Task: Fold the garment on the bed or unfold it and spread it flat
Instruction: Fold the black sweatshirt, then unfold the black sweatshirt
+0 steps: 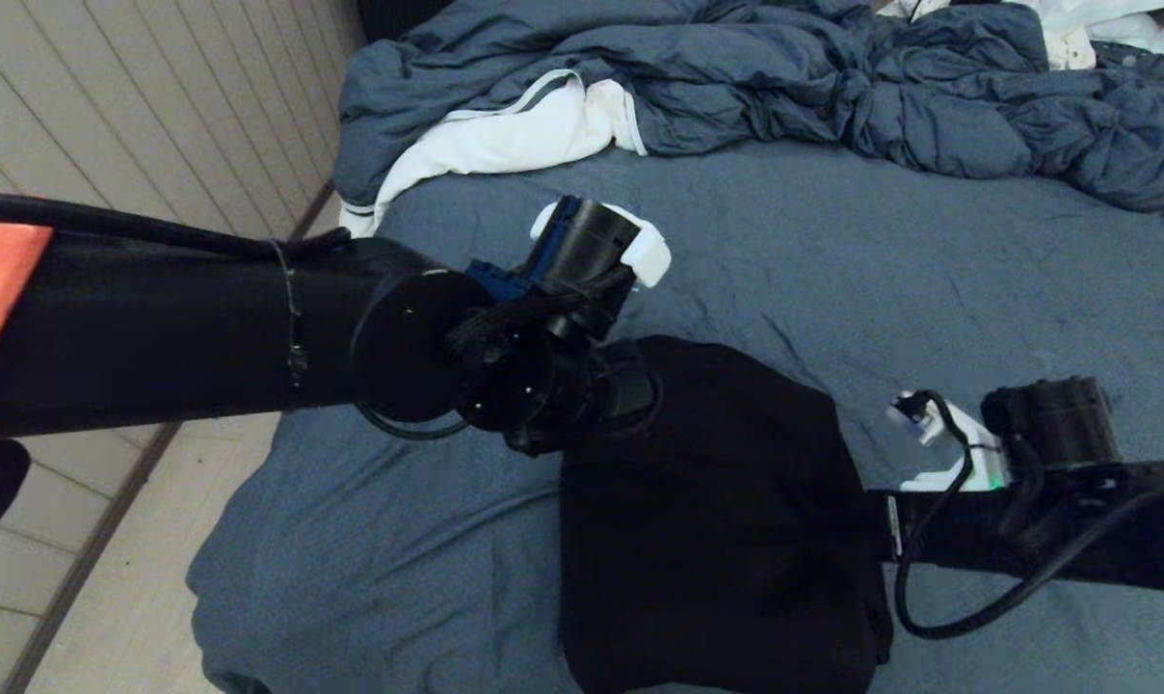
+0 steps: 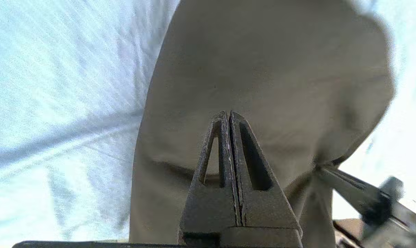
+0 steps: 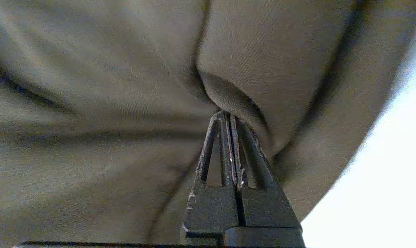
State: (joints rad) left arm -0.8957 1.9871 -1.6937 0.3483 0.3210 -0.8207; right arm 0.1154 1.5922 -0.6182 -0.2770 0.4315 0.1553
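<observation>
Two arms in frame, both at the hoodie. Biggest thing is the bed [image 1: 929, 289], blue-grey sheet, filling most of the head view; tiled floor [image 1: 110, 578] and panelled wall [image 1: 158, 96] off its left side

Blue-grey duvet [image 1: 784, 87] is bunched along the far end of the bed, with a white cloth [image 1: 505, 135] with grey stripes half under its left part

Black hoodie [image 1: 727, 520] sits on the near-middle of the bed as a compact folded bundle, roughly rectangular, near edge at the bottom of the head view. Zipper and hood can't be made out

Left arm comes in from the left across the bed edge, wrist over the bundle's far-left corner. Left gripper [image 2: 230, 115]: fingers pressed together, tips against the hoodie fabric; left wrist view doesn't clearly show any fabric caught between them

Right arm lies low along the bundle's right side. Right gripper [image 3: 228, 115]: fingers closed, tips buried in a fold of the hoodie with fabric puckering around them, so it reads as pinching the fabric. In the left wrist view the right fingers [image 2: 345, 187] meet a gathered point of the fabric at the bundle's edge
</observation>
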